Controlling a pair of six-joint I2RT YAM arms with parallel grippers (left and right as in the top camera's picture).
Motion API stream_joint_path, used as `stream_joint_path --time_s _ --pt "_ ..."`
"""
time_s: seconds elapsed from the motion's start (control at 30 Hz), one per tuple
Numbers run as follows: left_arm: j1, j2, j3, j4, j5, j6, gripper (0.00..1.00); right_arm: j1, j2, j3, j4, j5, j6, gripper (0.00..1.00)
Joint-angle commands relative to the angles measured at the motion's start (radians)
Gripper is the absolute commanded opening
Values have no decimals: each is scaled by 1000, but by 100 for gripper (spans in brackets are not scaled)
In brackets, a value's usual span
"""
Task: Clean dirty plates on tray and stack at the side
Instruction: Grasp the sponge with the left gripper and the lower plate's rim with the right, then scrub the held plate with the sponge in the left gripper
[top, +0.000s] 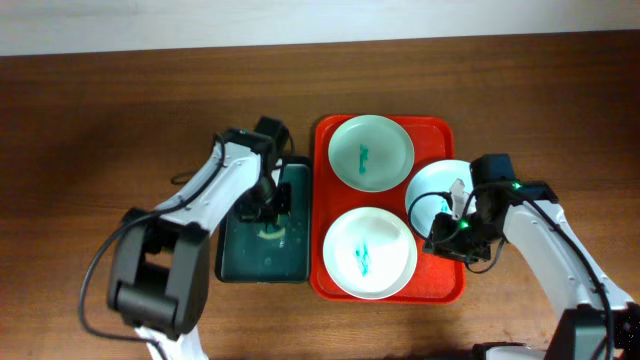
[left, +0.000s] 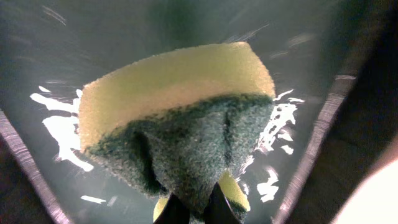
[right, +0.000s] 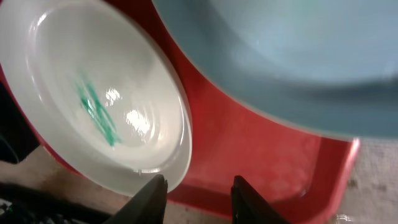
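Observation:
The red tray (top: 322, 200) holds three plates. The far plate (top: 371, 152) and the near plate (top: 369, 252) have teal smears at the centre. The third plate (top: 436, 188) has a partly hidden teal smear and overlaps the tray's right rim. My right gripper (top: 441, 238) is open and empty, low over the tray's near right corner (right: 249, 143), between the smeared near plate (right: 93, 99) and the third plate (right: 298, 50). My left gripper (top: 268, 213) is shut on a yellow-and-green sponge (left: 180, 112) over the dark tray (top: 262, 262).
The dark green-black tray (left: 124, 37) lies just left of the red tray, its wet surface glinting. Brown wooden table (top: 120, 120) surrounds both trays. A pale wall edge runs along the back.

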Motion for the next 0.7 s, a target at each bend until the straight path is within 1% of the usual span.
stream_joint_path --time_s 0.0,0.07,0.13,0.2,0.23,0.27,0.3,0.4,0.43,0.5,0.53,0.6,0.67 --pt "1 -135 77 -23 -2 33 0 68 17 -64 80 5 19 35" --pt "1 -186 77 -31 -2 33 0 116 17 -118 187 11 70 36" --pt "1 -227 77 -45 11 36 0 162 18 -161 283 93 138 35" --pt "0 -249 77 -56 34 37 0 185 18 -170 337 156 147 35" --pt "-2 -252 77 -57 43 39 0 186 18 -170 364 157 147 31" --pt "-8 -252 77 -56 44 39 0 186 20 -171 383 157 148 25" --pt "-16 -252 77 -56 44 39 0 186 23 -171 394 158 161 23" --pt "-34 -252 77 -52 43 39 0 186 75 -171 443 158 166 23" --pt "-35 -252 77 -49 43 39 0 186 95 -171 452 158 170 19" --pt "-35 -252 77 -48 43 39 0 186 122 -171 462 157 170 6" --pt "-35 -252 77 -46 43 39 0 184 124 -171 461 158 186 4" --pt "-44 -252 76 -36 45 39 0 182 119 -170 461 160 244 4" --pt "-76 -250 74 -6 70 19 0 182 109 -169 454 161 343 4"
